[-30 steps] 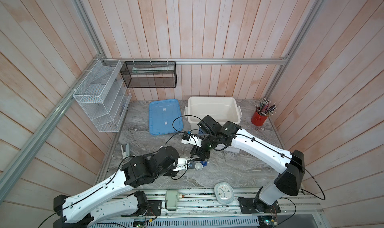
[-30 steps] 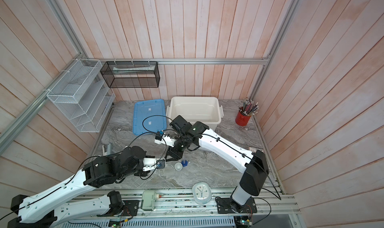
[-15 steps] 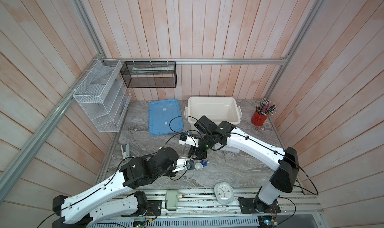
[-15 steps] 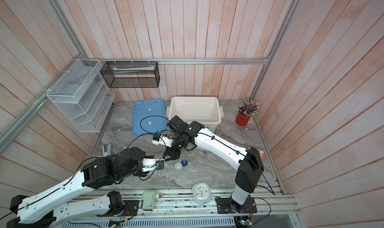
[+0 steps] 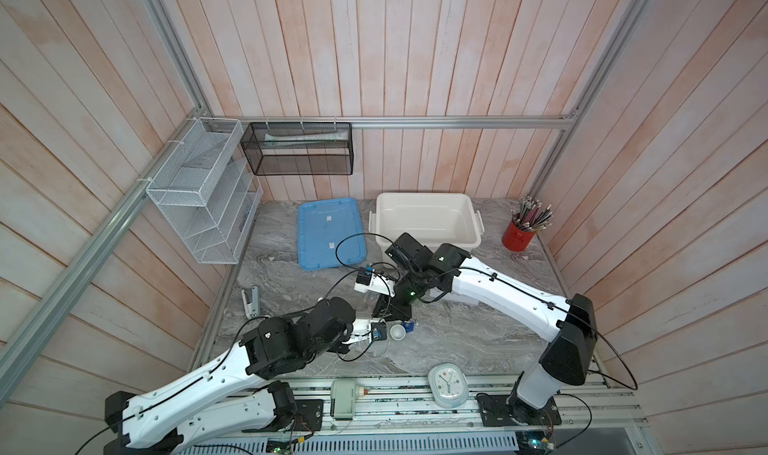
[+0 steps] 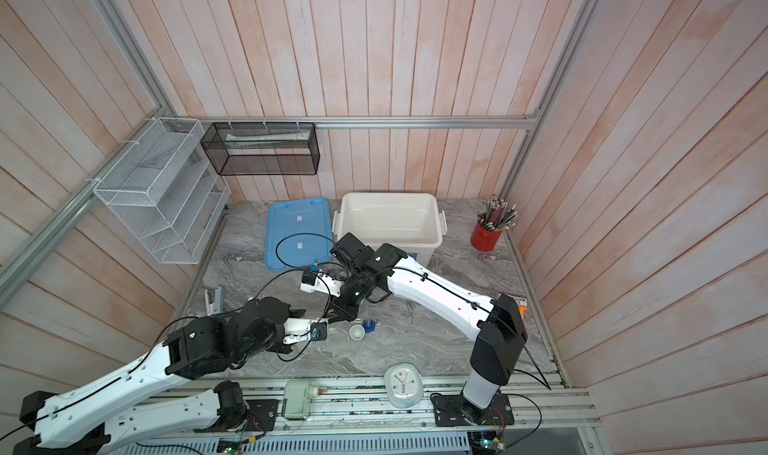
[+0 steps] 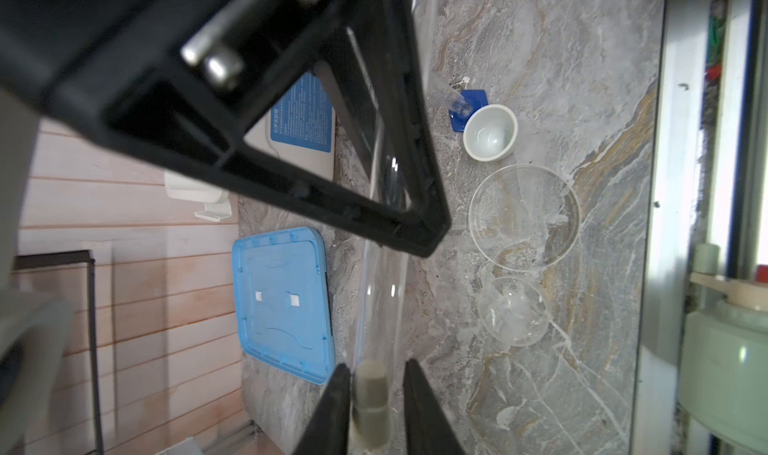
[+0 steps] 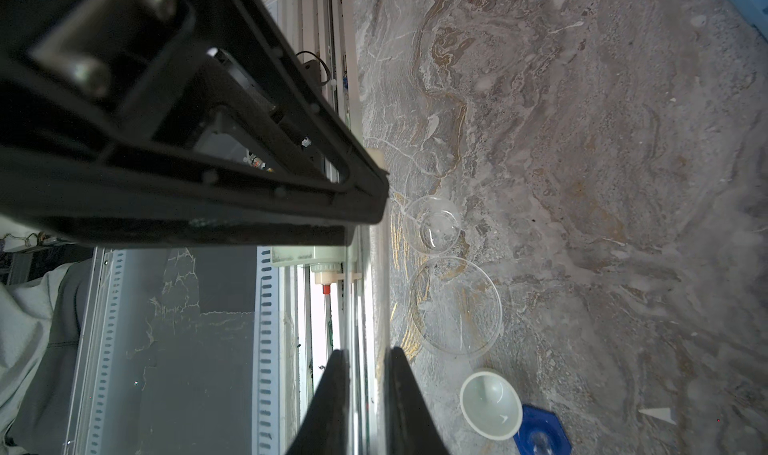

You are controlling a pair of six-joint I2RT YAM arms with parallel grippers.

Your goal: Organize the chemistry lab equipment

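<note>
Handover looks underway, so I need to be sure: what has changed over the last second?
The right arm swung leftward, in toward the left arm. The right gripper now appears closed round the test tube. The left gripper has eased off its cap, with a gap beside one finger. The left arm, small white bowl, blue-based cylinder and clock stayed put.

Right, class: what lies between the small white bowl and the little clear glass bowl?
A wide clear glass dish, plain in both wrist views.
</note>
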